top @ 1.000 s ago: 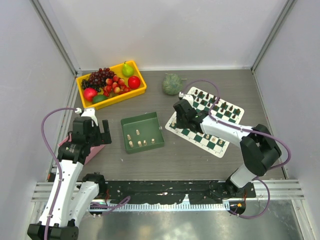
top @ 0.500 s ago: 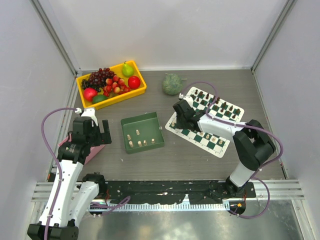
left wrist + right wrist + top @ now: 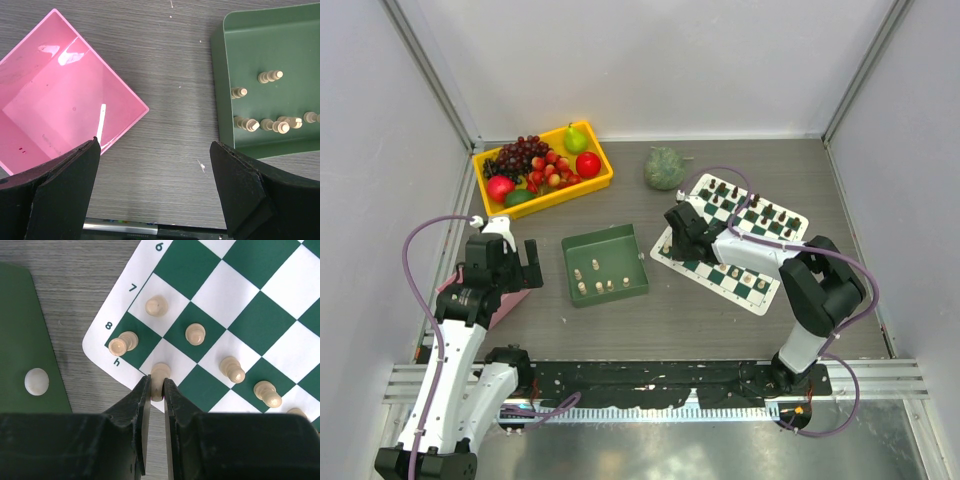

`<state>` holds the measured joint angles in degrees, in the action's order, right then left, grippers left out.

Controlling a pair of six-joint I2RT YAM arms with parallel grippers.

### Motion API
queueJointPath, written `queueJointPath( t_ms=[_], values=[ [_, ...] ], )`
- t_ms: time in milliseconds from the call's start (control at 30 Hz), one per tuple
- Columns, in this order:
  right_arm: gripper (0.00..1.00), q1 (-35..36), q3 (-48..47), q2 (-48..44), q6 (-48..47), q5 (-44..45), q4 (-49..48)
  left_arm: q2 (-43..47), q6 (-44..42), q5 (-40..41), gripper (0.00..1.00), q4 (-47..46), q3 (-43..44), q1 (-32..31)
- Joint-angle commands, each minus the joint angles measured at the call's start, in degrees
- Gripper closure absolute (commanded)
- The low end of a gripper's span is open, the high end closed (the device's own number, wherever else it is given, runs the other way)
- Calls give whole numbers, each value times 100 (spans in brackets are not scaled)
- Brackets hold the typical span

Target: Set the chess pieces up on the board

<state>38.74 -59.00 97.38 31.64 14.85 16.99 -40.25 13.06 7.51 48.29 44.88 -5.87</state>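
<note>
The left gripper [image 3: 154,150] hangs wide open and empty above the table [image 3: 170,60], with a pink tray [image 3: 50,100] off its left finger and a green tray [image 3: 225,60] holding spare pieces [image 3: 270,76] off its right. The right gripper [image 3: 156,390] is pinched almost closed on one cream piece [image 3: 160,371] at the board [image 3: 220,287] corner. The piece's long axis runs along the fingers, and which end points up is unclear.

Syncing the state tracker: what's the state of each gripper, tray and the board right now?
right gripper, shut on a cream chess piece at the chessboard's corner.
left gripper, open, empty.
chessboard, flat, partly set.
green tray, holds loose cream pieces standing upright.
pink tray, empty.
yellow tray, filled with fruit.
</note>
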Motion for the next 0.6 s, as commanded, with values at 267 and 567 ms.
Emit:
queueJointPath(
  t_ms=[267,567],
  values=[
    [61,-25,-252,-360,-193,35,102,61,-32,40,1,-74,179,24],
    [48,177,-823,-870,-632,115,331,52,-32,49,1,-83,187,24]
  ],
)
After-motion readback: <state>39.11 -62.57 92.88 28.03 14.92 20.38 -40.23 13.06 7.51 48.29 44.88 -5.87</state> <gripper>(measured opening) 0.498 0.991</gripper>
